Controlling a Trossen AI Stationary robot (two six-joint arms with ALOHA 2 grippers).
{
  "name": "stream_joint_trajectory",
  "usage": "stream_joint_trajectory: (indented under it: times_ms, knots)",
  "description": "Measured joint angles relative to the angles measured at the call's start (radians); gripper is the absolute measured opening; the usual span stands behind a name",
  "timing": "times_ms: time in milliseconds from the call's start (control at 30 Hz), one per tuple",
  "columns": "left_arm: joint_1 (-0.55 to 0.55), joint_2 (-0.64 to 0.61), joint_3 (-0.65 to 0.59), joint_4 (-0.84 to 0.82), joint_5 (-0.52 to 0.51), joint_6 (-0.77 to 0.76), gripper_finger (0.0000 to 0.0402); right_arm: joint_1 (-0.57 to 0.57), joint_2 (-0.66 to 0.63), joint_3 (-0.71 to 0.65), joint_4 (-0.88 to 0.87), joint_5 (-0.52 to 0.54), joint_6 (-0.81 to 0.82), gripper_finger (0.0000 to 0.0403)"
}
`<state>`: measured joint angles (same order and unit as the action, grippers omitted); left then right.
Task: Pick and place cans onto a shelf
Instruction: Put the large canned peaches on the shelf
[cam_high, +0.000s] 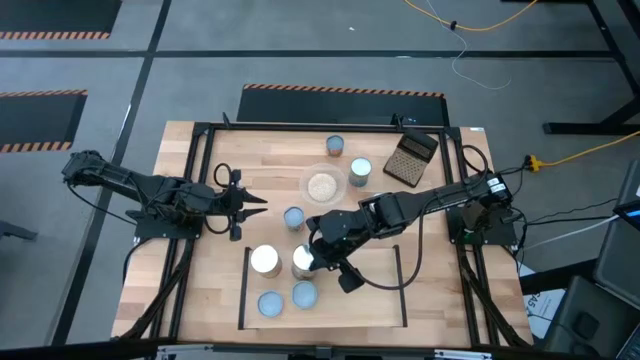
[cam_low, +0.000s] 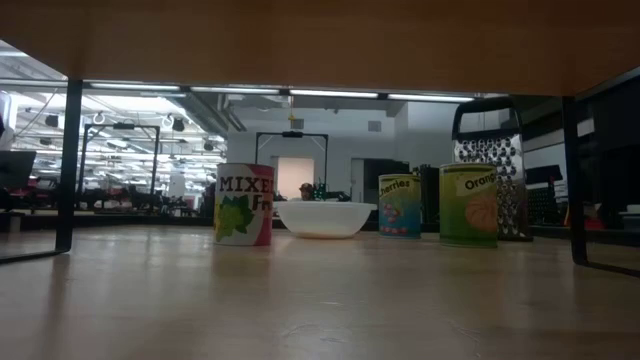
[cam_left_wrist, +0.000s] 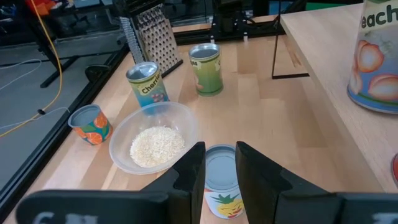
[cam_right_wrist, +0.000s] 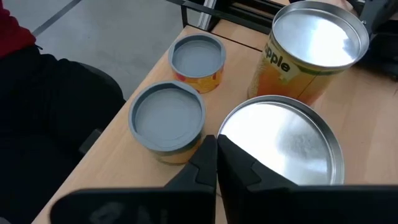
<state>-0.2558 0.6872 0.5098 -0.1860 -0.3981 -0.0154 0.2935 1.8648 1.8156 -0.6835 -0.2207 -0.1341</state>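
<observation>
The counter (cam_high: 200, 300) carries the shelf (cam_high: 380, 300), where four cans (cam_high: 264, 260) stand beside the right gripper (cam_high: 325, 262), its fingers pressed together and empty. The left gripper (cam_high: 255, 203), slightly parted, holds nothing; a mixed fruit can (cam_left_wrist: 221, 186) stands just ahead.

Wooden counter (cam_high: 200, 290) seen from above. At 6 o'clock lies the shelf (cam_high: 375, 300), bearing four cans (cam_high: 264, 259). At 12 o'clock stand three cans (cam_high: 335, 146), a bowl of grains (cam_high: 324, 185) and, toward 1 o'clock, a grater (cam_high: 412, 158), directly on the counter.
</observation>
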Motion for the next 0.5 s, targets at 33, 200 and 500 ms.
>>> stream_joint_trajectory:
  times_ms: [33,200,500]
  knots:
    - [0.0,0.0,0.0,0.0,0.0,0.0,0.0082,0.0,0.0,0.0,0.0,0.0,0.0,0.0007]
    - [0.0,0.0,0.0,0.0,0.0,0.0,0.0082,0.0,0.0,0.0,0.0,0.0,-0.001,0.0008]
    - [0.0,0.0,0.0,0.0,0.0,0.0,0.0082,0.0,0.0,0.0,0.0,-0.001,-0.001,0.0019]
